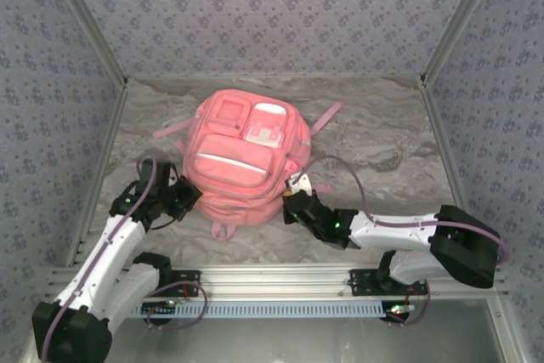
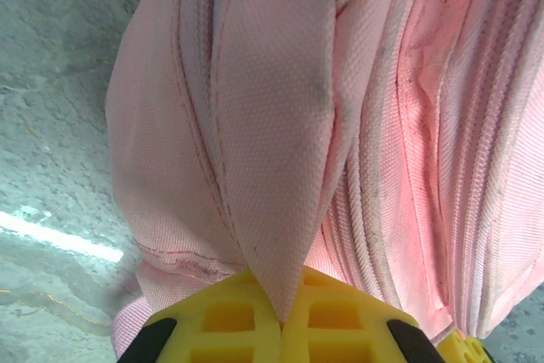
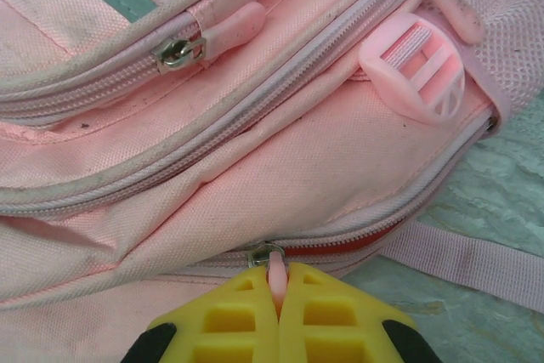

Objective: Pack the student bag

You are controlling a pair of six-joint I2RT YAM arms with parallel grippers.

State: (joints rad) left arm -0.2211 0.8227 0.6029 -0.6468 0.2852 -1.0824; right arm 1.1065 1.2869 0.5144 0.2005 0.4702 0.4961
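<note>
Pinching the pink zip pull of the lowest zip, the right tool is closed tight, its yellow fingers meeting on the tab just below the metal slider. That hold looks meant for drawing the slider along the zip, either to open the main pocket so things can go in or to close it. Which of the two I cannot tell, though a dark red slit beside the slider suggests the zip is parted there. The left tool is likewise closed, clamped on the pointed end of a fold of fabric at the bag's other side. I judge that grip a brace: it would hold the soft cloth taut and stop the bag sliding while the zip is pulled. Outward from both tools, the bag lies on its back in the middle of the desk, front pockets up, with straps spread at the far corners and one tool at each near corner.
</note>
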